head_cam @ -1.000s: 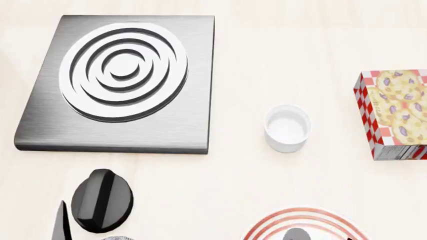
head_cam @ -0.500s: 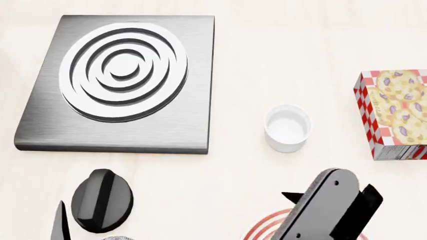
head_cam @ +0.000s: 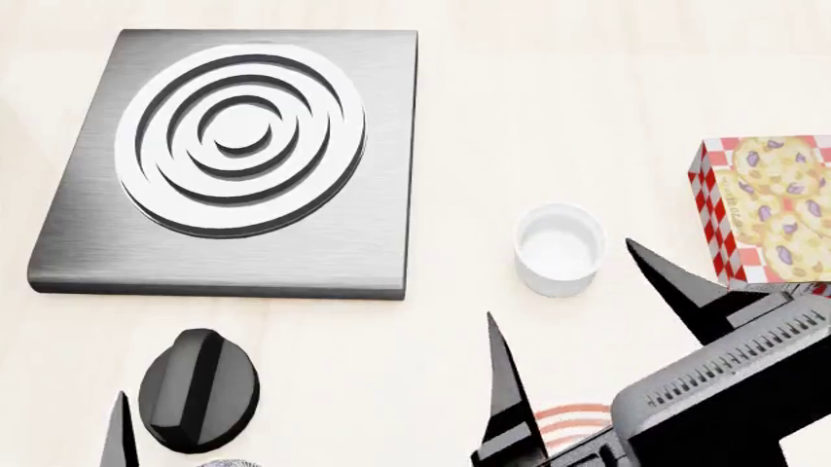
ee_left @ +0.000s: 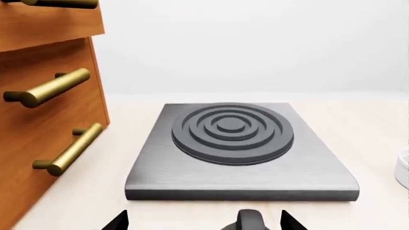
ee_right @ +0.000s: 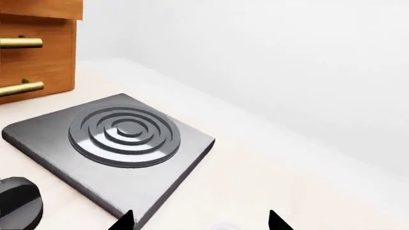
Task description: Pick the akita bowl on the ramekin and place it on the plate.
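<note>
The right gripper (head_cam: 585,292) hangs with fingers spread and empty, just short of the ramekin (head_cam: 560,249), which lies toward 12 o'clock from its tips. No akita bowl sits on the ramekin. The plate (head_cam: 571,425) peeks out at 6 o'clock, beneath the arm. The left gripper's (ee_left: 203,221) fingers also stand apart, empty.

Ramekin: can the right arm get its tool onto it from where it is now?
Probably yes. The right tool hangs open just short of the ramekin, and nothing lies between them; the ramekin looks empty and the box stands off to the side.
</note>
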